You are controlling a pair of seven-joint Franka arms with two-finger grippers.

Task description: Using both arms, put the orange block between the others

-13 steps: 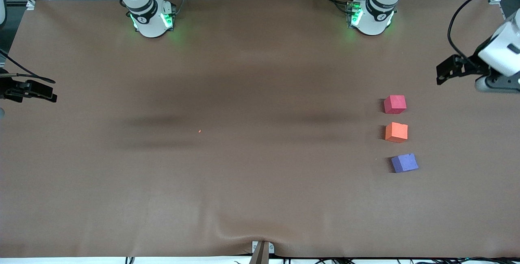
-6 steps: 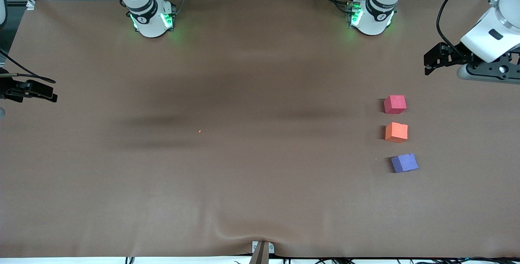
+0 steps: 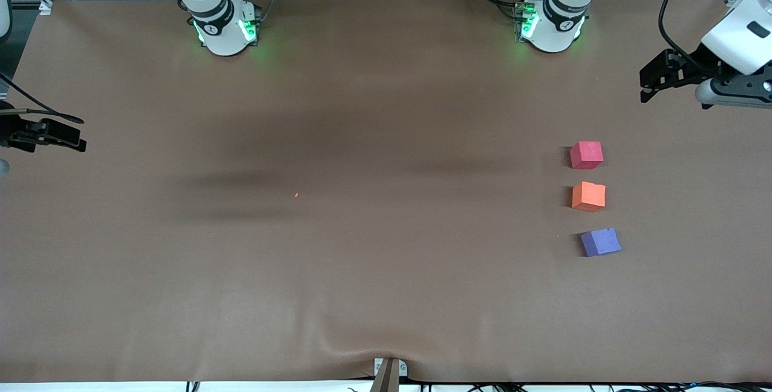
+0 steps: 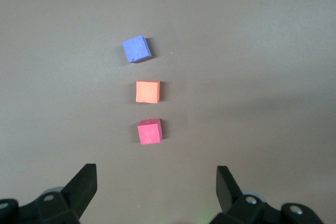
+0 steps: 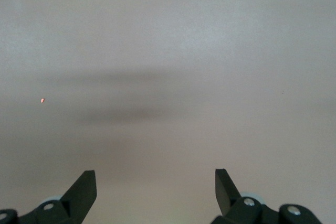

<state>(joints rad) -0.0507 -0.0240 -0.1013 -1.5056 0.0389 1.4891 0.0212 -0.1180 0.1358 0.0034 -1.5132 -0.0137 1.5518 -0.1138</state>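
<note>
Three small foam cubes stand in a row toward the left arm's end of the table. The orange block sits in the middle. The pinkish-red cube lies farther from the front camera and the purple-blue cube nearer. My left gripper hangs open and empty over bare table, apart from the cubes. Over the table's edge at the right arm's end my right gripper waits, open and empty.
A tiny orange speck lies mid-table. The brown cloth wrinkles near a bracket at the edge nearest the front camera. The green-lit bases stand along the farthest edge.
The left gripper has drifted away from the cubes toward the bases' edge of the table. The cubes and the right arm have not moved.
</note>
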